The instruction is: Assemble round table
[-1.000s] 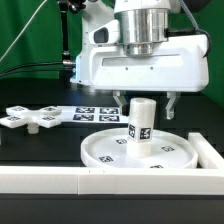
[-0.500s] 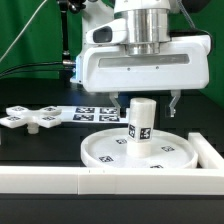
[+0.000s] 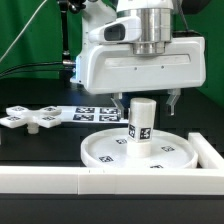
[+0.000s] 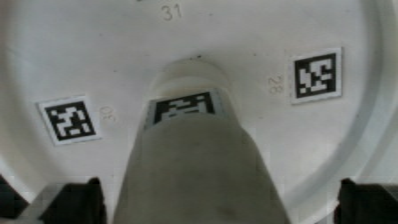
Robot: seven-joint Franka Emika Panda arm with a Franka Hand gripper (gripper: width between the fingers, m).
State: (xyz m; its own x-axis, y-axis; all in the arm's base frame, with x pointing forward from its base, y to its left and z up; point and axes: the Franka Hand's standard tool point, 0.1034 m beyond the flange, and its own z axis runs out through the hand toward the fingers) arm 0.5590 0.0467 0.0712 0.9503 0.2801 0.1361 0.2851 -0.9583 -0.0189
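the large rimmed round disc (image 3: 176,153) lies flat with its rim up, white, with black-and-white square tags spread over its floor, two of them showing on either side of the post in the wrist view. the short thick cylindrical post (image 3: 141,122) stands upright on the disc's floor near its middle, a tag on its side. the flat cross-shaped piece (image 3: 30,117) lies flat well apart from the disc, toward the exterior view's left, with tags on its arms.

black table (image 3: 40,150) under rimmed disc (image 3: 100,152), cross piece (image 3: 30,118), marker board (image 3: 95,113), border wall (image 3: 60,178)
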